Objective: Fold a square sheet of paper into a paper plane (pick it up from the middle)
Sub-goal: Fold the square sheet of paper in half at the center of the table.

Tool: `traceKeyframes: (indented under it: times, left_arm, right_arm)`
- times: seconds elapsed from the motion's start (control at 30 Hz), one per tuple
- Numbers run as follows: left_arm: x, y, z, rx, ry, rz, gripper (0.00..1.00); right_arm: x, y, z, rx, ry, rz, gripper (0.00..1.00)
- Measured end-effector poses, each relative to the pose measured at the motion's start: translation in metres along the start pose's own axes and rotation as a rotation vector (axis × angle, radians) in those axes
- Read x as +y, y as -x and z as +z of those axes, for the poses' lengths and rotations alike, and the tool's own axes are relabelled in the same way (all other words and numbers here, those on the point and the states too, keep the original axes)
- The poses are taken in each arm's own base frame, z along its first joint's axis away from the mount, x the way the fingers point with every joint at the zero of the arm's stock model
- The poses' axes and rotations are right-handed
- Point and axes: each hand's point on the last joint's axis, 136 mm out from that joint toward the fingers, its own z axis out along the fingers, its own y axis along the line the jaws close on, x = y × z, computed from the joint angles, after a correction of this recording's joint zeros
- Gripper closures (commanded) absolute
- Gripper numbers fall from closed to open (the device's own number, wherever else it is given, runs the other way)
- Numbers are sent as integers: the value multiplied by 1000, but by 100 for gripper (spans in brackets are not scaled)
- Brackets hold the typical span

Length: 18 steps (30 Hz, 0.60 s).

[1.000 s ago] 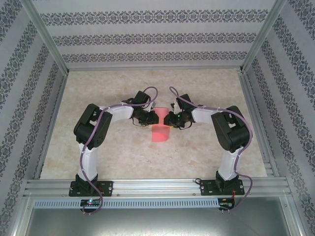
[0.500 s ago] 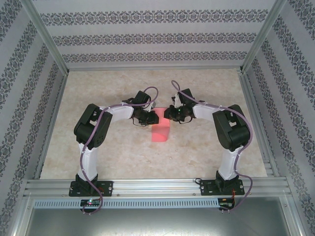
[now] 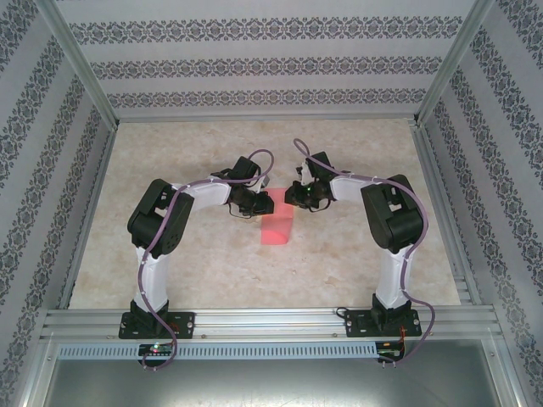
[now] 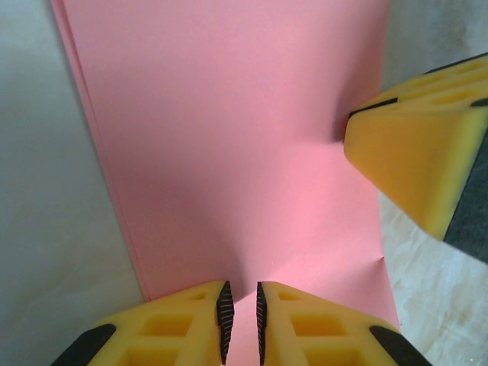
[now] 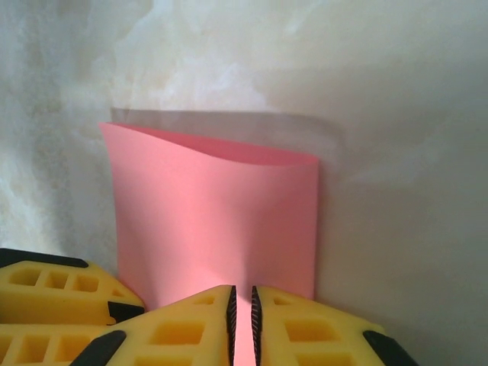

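The square sheet of paper (image 3: 276,229) is pink and lies doubled over at the table's middle. Its far edge is raised between both grippers. My left gripper (image 3: 265,203) comes in from the left. In the left wrist view its jaws (image 4: 240,320) stand a narrow slit apart with the pink sheet (image 4: 229,152) running between them. My right gripper (image 3: 288,199) meets it from the right. In the right wrist view its jaws (image 5: 242,324) are at the sheet (image 5: 213,213), short of its far edge, which bows upward. The right gripper's yellow finger (image 4: 412,160) touches the sheet's right edge.
The marbled tabletop (image 3: 195,254) is bare around the sheet. Patterned walls and aluminium rails (image 3: 271,322) enclose the workspace. The left gripper's yellow fingers (image 5: 53,297) sit close beside the right jaws.
The right gripper has shifted slightly toward the far side and narrowed its jaws on the sheet. The sheet's far edge has drawn in. The left arm has stayed put.
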Motion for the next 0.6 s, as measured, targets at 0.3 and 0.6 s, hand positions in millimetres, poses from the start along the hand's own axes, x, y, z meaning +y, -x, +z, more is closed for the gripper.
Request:
traceKeyframes:
  times: [0.3, 0.6]
  left_arm:
    - [0, 0, 1, -1, 11, 20, 78]
    - [1, 0, 1, -1, 16, 24, 78]
  right_arm:
    - [-10, 29, -8, -105, -15, 3, 83]
    - [-6, 36, -8, -128, -10, 8, 83]
